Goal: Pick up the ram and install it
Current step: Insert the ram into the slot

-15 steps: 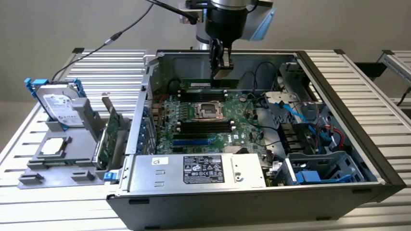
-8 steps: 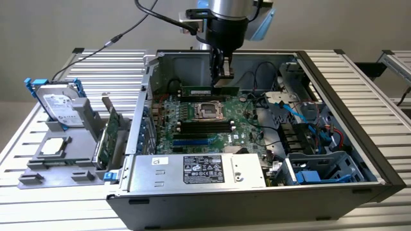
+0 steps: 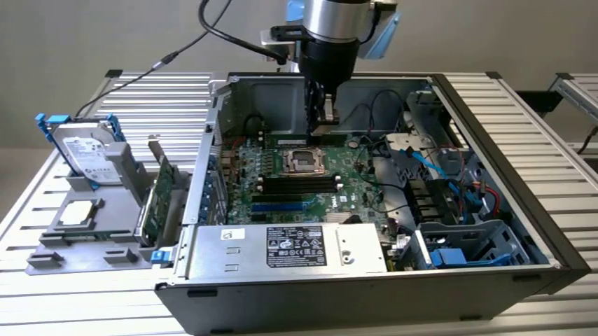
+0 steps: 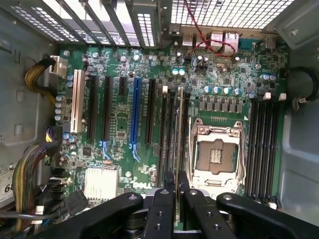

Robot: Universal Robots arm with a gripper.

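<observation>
As the claw [image 4: 178, 180] clamps the ram [image 4: 179, 129], wrist view has it edge-on over slots [image 4: 167, 134].

Your case [image 3: 327, 308] is matt dark-grey painted sheet metal, and the table [image 3: 551, 98] under it is ribbed, dull silver aluminium. You see the motherboard [image 4: 124, 114] as green circuit board with a faint gloss, its slots [image 4: 107, 109] smooth black, white and blue plastic. The ram [image 3: 288, 132] looks like the same green board. Your gripper [image 4: 177, 180] is smooth matt black. The power supply [image 3: 355, 252] is bare silvery metal with a white paper label [image 3: 294, 245]. The hard drive [image 3: 86, 150] has a shiny metal lid.
</observation>
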